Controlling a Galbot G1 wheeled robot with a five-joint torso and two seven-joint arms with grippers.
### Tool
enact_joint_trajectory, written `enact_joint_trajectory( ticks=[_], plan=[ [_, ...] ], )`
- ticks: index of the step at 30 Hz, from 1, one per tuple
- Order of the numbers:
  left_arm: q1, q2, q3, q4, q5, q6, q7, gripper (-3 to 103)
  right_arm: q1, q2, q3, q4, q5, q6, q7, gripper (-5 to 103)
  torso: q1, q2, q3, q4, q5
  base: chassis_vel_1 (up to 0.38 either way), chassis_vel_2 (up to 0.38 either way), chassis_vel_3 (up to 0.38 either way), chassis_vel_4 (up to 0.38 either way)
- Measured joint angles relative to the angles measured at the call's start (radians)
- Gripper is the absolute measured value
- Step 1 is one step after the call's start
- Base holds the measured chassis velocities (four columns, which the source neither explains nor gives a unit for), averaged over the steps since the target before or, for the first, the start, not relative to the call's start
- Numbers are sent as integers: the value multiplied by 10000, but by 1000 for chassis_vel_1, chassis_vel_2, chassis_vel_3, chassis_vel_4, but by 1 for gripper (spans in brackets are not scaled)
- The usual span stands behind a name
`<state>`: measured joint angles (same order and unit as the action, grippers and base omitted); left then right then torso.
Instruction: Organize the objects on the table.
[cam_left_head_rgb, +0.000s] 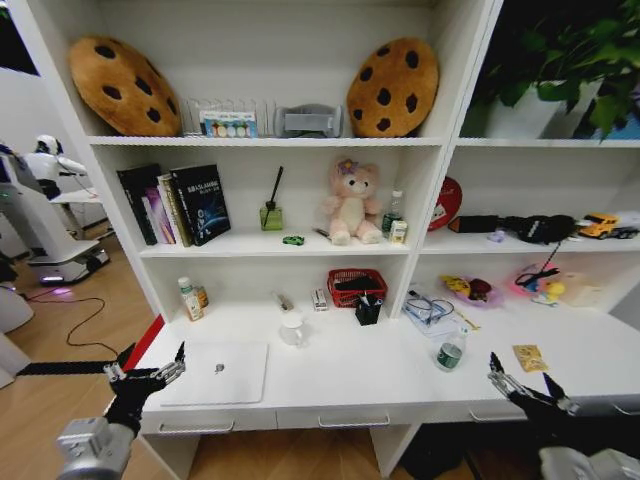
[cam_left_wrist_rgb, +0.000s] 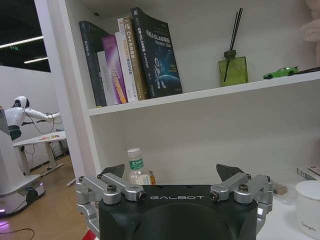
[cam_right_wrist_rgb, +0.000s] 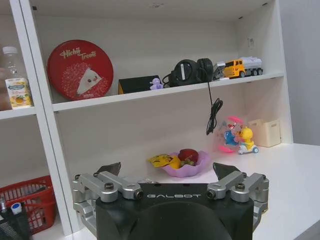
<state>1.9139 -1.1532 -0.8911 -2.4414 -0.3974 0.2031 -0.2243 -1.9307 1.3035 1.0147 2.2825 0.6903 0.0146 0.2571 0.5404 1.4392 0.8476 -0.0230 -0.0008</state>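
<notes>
My left gripper (cam_left_head_rgb: 146, 378) hovers spread open at lower left, just beside the laptop (cam_left_head_rgb: 217, 371) on the tabletop (cam_left_head_rgb: 370, 375); my right gripper (cam_left_head_rgb: 522, 384), also open, waits lower right. I should approach the laptop's edge low and square.

Matt silver laptop (cam_left_head_rgb: 215, 371), glossy white table (cam_left_head_rgb: 360, 375)

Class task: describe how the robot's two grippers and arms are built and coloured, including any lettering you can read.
Each gripper, left and right, has a black body, silver metal finger linkages with dark bolts, and black triangular fingertips. GALBOT is printed in pale letters on the body in both wrist views. The arm segments behind look grey.
</notes>
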Motion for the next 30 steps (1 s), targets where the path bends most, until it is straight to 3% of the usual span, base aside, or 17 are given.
enact_joint_trajectory(
  ticks=[2, 9, 15, 16, 17, 18, 19, 20, 21, 27, 30],
  plan=[
    [0, 0, 0, 0, 0, 0, 0, 100, 36, 17, -127, -52, -46, 0, 1, 100, -1, 0, 0, 0, 14, -192, -231, 213, 226],
    [0, 0, 0, 0, 0, 0, 0, 100, 188, -140, -308, -147, 241, -67, 135, 100, -1, 0, -1, 1, 0, -260, -263, 256, 259],
    [-1, -1, 1, 0, 0, 0, 1, 100, 512, -447, -941, -299, -644, 68, -171, 100, -2, -1, 0, -1, 7, -306, -291, 291, 306],
    [0, -2, 1, -1, 0, 0, 1, 100, 561, -550, -1137, -298, -945, 59, -350, 100, -3, 0, 0, 4, 7, -260, -257, 295, 228],
    [0, -2, 1, -2, 0, 0, 1, 100, 534, -741, -1464, -324, -1765, 296, -1032, 100, -2, -1, 1, 4, 20, -31, -185, 190, 228],
    [0, -2, 1, -2, 0, 0, 1, 100, 534, -741, -1464, -324, -1765, 296, -1032, 100, -2, -1, 1, 4, 20, -31, -185, 190, 228],
    [0, -2, 2, -2, 0, 0, 1, 100, 448, -859, -1609, -329, -2303, 609, -1791, 100, -1, -1, 1, 4, 18, -31, -185, 111, 90],
    [0, -1, 2, -1, 0, 0, 1, 100, 304, -1012, -1845, -332, -2987, 1109, -3032, 100, -3, 0, 0, -4, 2, -6, -101, 44, 6],
    [0, -1, 2, -1, -1, 0, 2, 100, 287, -1042, -2072, -372, -3215, 1273, -3474, 100, -2, 0, 0, -11, 2, -65, -25, 44, -42],
    [-1, -1, -1, -1, 0, 0, 0, 100, 777, -1144, -2564, -850, -3546, 1336, -4040, 100, -1, 0, -1, -1, -1, 22, 52, -27, -60],
    [0, 0, -4, -1, 0, 0, -2, 100, 1531, -1796, -3184, -1401, -3387, 1071, -4204, 100, -1, 1, 0, 1, 2, 58, 69, -48, -45]
  ],
)
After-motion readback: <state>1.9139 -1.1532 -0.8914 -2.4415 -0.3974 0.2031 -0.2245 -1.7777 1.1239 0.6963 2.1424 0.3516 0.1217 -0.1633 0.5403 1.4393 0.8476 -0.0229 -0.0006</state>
